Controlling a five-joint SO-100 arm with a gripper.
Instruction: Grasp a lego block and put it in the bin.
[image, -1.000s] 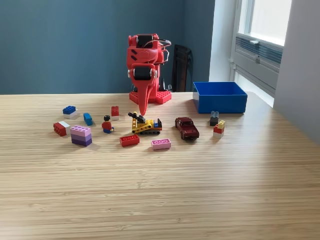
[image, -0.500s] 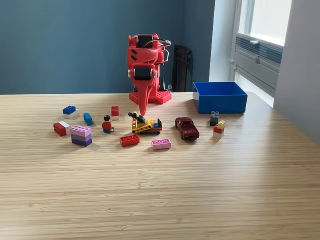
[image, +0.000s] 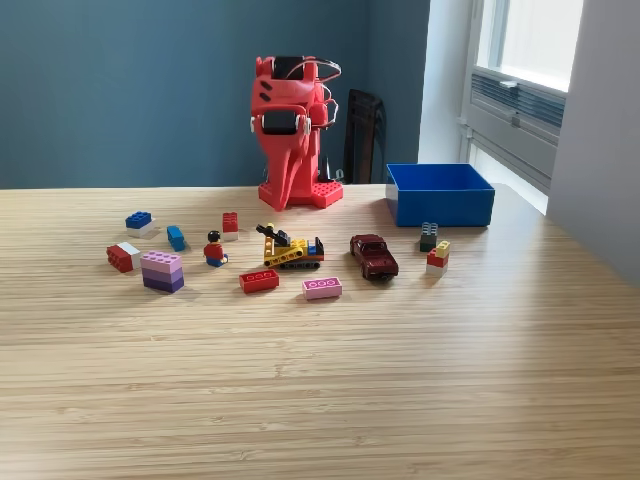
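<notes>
Several lego blocks lie in a loose row across the wooden table: a flat red one (image: 259, 281), a flat pink one (image: 322, 288), a purple stack (image: 162, 271), a small blue one (image: 176, 237) and an upright red one (image: 230, 225). The blue bin (image: 445, 210) stands at the back on the exterior view's right, and I see nothing inside it. My red arm is folded over its base at the back centre. The gripper (image: 287, 196) points down in front of the base, well behind the blocks. It holds nothing. Red on red hides how its jaws stand.
A minifigure (image: 214, 249), a yellow tracked vehicle (image: 290, 249) and a dark red toy car (image: 374, 256) sit among the blocks. A dark grey block (image: 429, 236) and a yellow-and-red block (image: 438, 257) lie in front of the bin. A window wall stands at the right.
The arm has moved up a little. Its gripper tip, which hung low behind the yellow vehicle, now hangs higher in front of the base. No block has moved.
</notes>
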